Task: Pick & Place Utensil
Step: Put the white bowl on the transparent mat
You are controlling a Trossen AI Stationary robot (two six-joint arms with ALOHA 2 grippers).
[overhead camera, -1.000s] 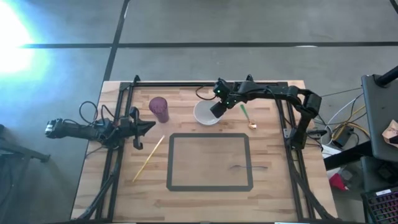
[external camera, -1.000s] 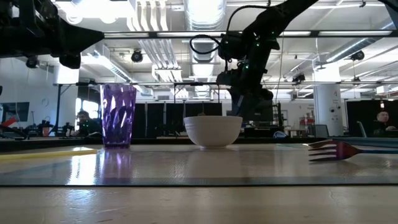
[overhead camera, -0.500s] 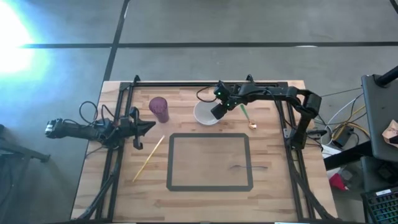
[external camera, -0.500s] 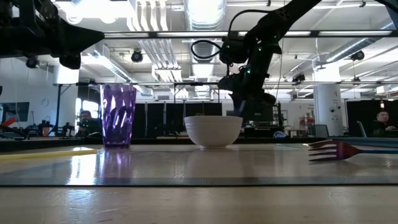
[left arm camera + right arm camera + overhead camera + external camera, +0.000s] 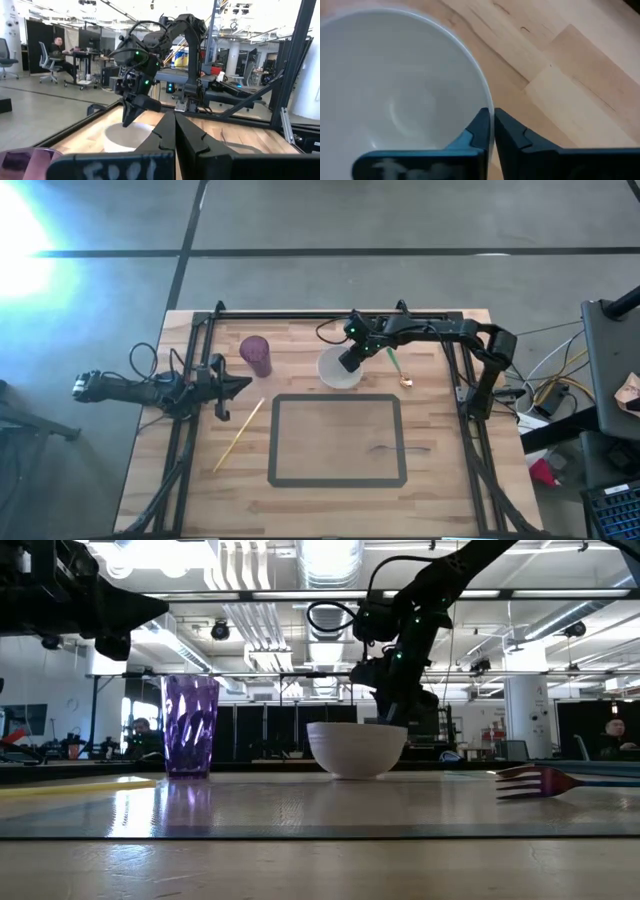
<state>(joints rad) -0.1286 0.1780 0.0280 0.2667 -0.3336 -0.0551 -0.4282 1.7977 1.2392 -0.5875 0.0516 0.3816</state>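
The right gripper (image 5: 346,364) sits over the far rim of the white bowl (image 5: 340,370), just above the center of the high view. In the right wrist view its 2 fingers (image 5: 481,131) are pressed together across the bowl's rim (image 5: 487,102), 1 inside and 1 outside, so the gripper is clenched on the bowl. In the low view the bowl (image 5: 357,748) stands upright on the table (image 5: 320,810) at mid-frame, with the right gripper (image 5: 385,712) coming down onto its back edge.

The left gripper (image 5: 240,383) waits at the left of the high view, above the table's left side; in the left wrist view its fingers (image 5: 167,132) are closed together with nothing between them.

The utensils lie apart from the bowl. A green-handled spoon (image 5: 398,366) lies just right of the bowl in the high view. A fork (image 5: 400,448) lies across the right edge of the dark taped rectangle (image 5: 337,398), toward its lower right, and shows at the right edge of the low view (image 5: 545,780). A yellow chopstick (image 5: 239,435) lies diagonally left of the rectangle. A purple cup (image 5: 256,355) stands upright left of the bowl.
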